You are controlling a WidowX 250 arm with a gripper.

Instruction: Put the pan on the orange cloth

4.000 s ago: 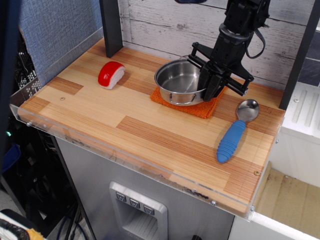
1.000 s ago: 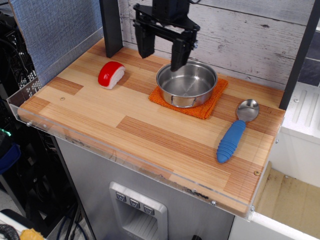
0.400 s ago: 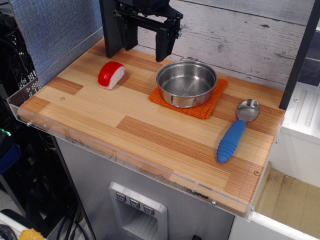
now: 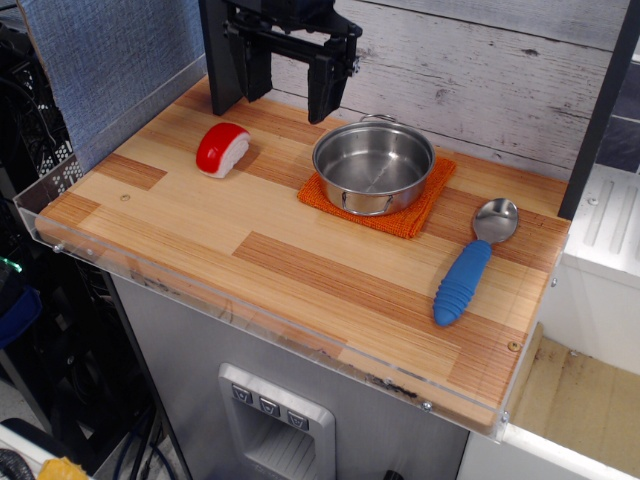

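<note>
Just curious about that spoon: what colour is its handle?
Blue, with a ribbed grip on the spoon; the single overhead view shows it clearly.

The pan (image 4: 373,166) is shiny silver steel, catching pale reflections inside its bowl. Under it the orange cloth (image 4: 420,213) is bright orange with a knobbly woven texture. The tabletop (image 4: 250,260) is striped in planks of light blond and warmer reddish-brown wood grain. A sushi-shaped toy (image 4: 221,149) is glossy red on top and white below. The spoon (image 4: 474,262) has a silver bowl and a ribbed blue handle. The hand (image 4: 286,72) is matte black. Behind, the wall (image 4: 470,70) is whitewashed grey boards, and a speckled blue panel (image 4: 110,50) stands to the left.
</note>
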